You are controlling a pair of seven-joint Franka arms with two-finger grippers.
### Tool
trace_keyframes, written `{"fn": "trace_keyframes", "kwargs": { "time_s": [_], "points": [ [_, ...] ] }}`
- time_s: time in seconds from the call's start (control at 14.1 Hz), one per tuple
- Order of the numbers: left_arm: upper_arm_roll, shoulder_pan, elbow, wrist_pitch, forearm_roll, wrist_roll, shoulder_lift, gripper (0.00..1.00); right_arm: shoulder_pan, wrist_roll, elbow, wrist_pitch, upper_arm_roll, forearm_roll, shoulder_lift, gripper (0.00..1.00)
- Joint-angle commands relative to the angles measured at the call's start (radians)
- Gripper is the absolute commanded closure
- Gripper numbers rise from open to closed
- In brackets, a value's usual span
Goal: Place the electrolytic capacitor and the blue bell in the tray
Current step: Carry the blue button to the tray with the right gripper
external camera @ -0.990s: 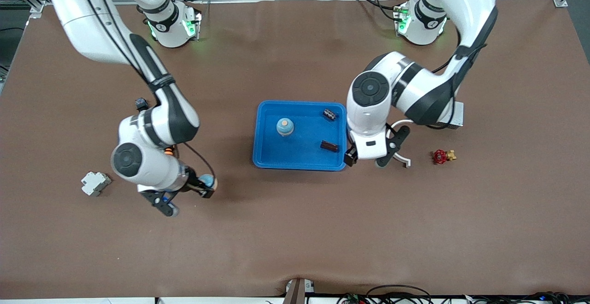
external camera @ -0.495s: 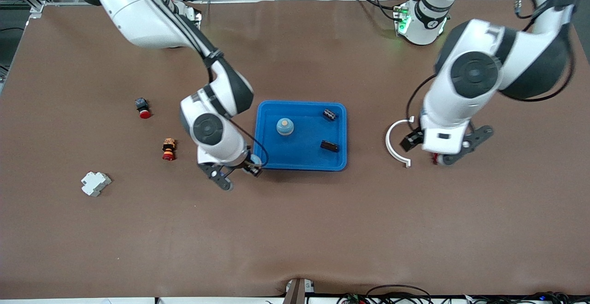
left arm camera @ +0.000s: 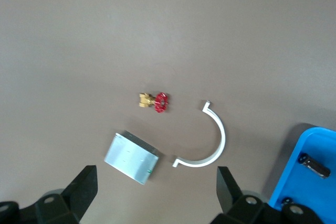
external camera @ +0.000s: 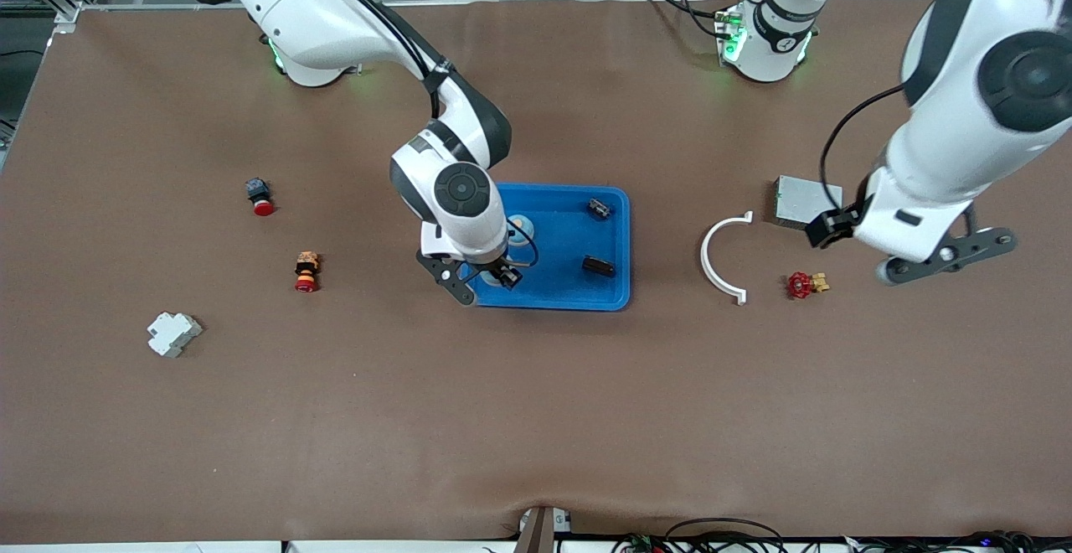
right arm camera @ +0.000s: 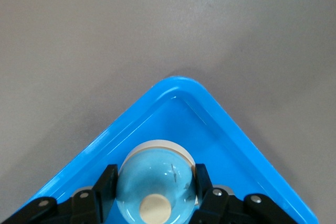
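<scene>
The bright blue tray (external camera: pixel 553 285) lies mid-table. In it lie two dark capacitors (external camera: pixel 599 208) (external camera: pixel 598 266) and a blue bell (external camera: pixel 521 228), partly hidden by the right arm. My right gripper (external camera: pixel 505 275) is over the tray's corner toward the right arm's end. In the right wrist view it (right arm camera: pixel 156 174) is shut on a second blue bell (right arm camera: pixel 156 187) with a cream button, with the tray's rim (right arm camera: pixel 184 85) around it. My left gripper (external camera: pixel 825 228) is open and empty, up over the grey metal box; its jaws stand wide apart in the left wrist view (left arm camera: pixel 156 192).
A grey metal box (external camera: pixel 804 198), a white curved clip (external camera: pixel 722 255) and a red-handled brass valve (external camera: pixel 802 285) lie toward the left arm's end. Two red push buttons (external camera: pixel 260 195) (external camera: pixel 306 272) and a white breaker (external camera: pixel 173 333) lie toward the right arm's end.
My right gripper carried the bell from the table near the breaker to over the tray's corner. My left arm swung away from the tray toward its own end, uncovering the grey box.
</scene>
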Motion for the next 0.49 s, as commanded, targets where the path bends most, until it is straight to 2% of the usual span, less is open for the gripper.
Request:
{"fn": "trace_keyframes", "kwargs": {
  "time_s": [0.0, 0.21, 0.42],
  "points": [
    [-0.008, 0.009, -0.01, -0.015, 0.012, 0.049, -0.033, 0.0, 0.013, 0.045, -0.022, 0.041, -0.008, -0.026, 0.003, 1.0],
    [-0.002, 0.048, -0.008, -0.014, 0.007, 0.095, -0.047, 0.0, 0.021, 0.072, -0.079, 0.152, -0.008, -0.027, 0.012, 1.0],
    [-0.002, 0.058, -0.008, -0.015, 0.02, 0.184, -0.061, 0.0, 0.027, 0.074, -0.082, 0.163, -0.008, -0.027, 0.031, 1.0]
  ]
}}
